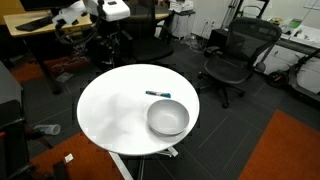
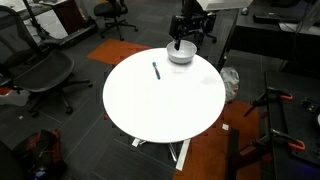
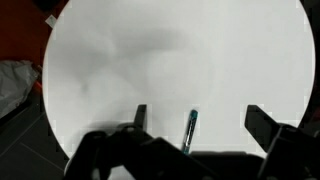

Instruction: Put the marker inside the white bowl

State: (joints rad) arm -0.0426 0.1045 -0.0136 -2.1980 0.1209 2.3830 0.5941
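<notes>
The marker [image 1: 158, 94] is a thin dark stick with a teal end. It lies flat on the round white table [image 1: 110, 110], a short way from the white bowl [image 1: 167, 117]. Both also show in an exterior view, the marker [image 2: 156, 70] left of the bowl [image 2: 181, 54]. My gripper [image 2: 182, 42] hangs above the table's far edge. In the wrist view the gripper [image 3: 202, 120] is open and empty, well above the table, with the marker [image 3: 189, 130] seen between its fingers. The bowl is hidden in the wrist view.
Office chairs [image 1: 235, 50] [image 2: 40, 70] stand around the table. Desks with equipment [image 1: 100, 15] are behind it. The floor is dark with orange carpet patches [image 2: 205, 150]. A black workbench [image 2: 280, 110] is beside the table.
</notes>
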